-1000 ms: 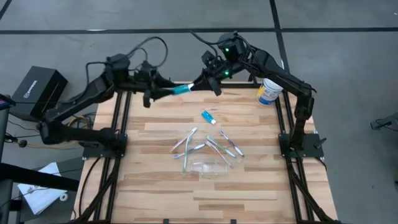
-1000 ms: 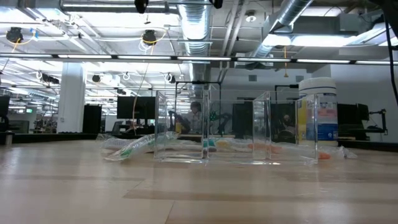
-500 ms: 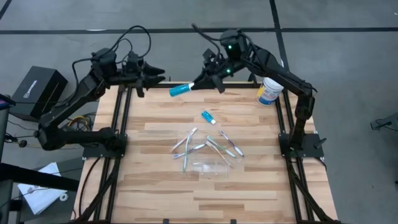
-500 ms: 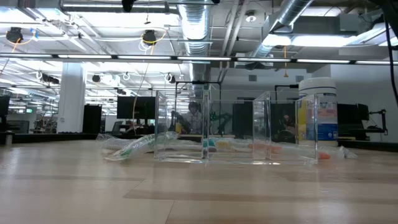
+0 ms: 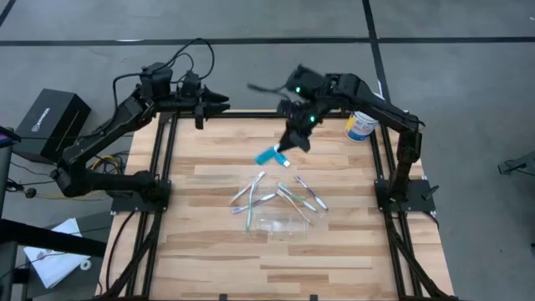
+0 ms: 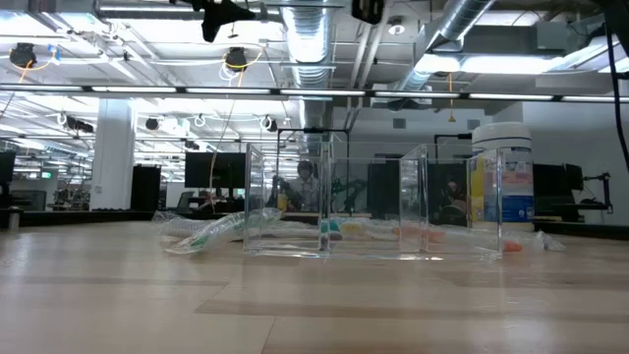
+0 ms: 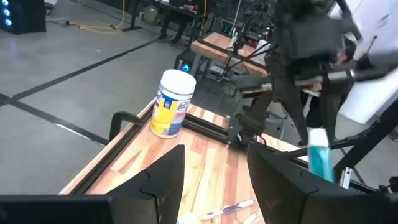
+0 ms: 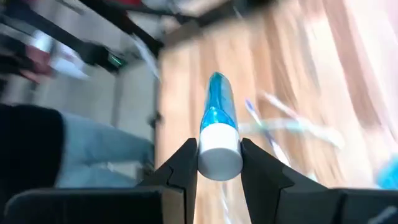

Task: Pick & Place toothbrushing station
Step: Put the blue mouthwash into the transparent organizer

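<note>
My right gripper hangs over the middle of the table's far half, shut on a teal-and-white toothpaste tube. A second tube lies on the wood just below it. Several thin toothbrushes lie scattered at the table's centre. The clear plastic container stands upright nearer the front edge. My left gripper stands open above the table's far left edge, with nothing between its fingers. My right gripper pinches the tube's white cap end between its two fingers. The fingers slant down from the far right. The teal body sticks out past the fingertips along their line. The tube is clear of the table.
A large white tub with a blue-yellow label stands at the far right corner. Black frame rails run along both side edges. In the low view the clear container and the tub stand out against the room.
My left gripper has drawn back from the tube toward the table's far left corner. My right gripper, keeping the tube, has tipped downward and carried it toward the near edge and lower, from above the far edge to over the second tube.
</note>
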Controlling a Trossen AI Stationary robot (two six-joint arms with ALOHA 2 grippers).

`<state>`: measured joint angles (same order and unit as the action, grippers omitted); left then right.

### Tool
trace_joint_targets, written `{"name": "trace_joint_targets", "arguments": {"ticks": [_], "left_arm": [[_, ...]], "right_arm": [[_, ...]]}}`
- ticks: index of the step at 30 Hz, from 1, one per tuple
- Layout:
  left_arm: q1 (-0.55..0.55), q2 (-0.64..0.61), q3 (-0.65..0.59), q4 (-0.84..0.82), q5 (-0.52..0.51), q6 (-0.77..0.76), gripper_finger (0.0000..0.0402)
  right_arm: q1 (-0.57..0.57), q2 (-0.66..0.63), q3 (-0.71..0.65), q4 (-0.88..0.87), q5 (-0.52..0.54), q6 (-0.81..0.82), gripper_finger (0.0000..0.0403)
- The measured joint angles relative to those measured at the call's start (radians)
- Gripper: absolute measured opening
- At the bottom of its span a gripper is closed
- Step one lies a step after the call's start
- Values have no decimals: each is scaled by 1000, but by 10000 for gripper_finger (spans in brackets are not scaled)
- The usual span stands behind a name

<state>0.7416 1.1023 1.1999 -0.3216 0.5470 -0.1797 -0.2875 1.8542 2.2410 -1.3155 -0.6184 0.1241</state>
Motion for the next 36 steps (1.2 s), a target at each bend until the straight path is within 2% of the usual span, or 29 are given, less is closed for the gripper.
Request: {"name": "trace_joint_targets", "arguments": {"ticks": [4, 13, 21, 31, 36], "left_arm": [[0, 23, 0, 0, 0, 0, 163], [-2, 75, 0, -1, -1, -1, 159], [-13, 103, -2, -1, 0, 105, 159], [-5, 103, -4, -12, 3, 162, 159], [-4, 89, -4, -19, 8, 179, 159]], "right_arm": [[80, 0, 0, -105, 104, 26, 85], [268, 0, 0, -207, 208, 185, 85], [354, 19, -35, -198, 304, 451, 85], [451, 217, -2, -204, 305, 627, 85], [479, 267, 36, -221, 305, 667, 85]]}}
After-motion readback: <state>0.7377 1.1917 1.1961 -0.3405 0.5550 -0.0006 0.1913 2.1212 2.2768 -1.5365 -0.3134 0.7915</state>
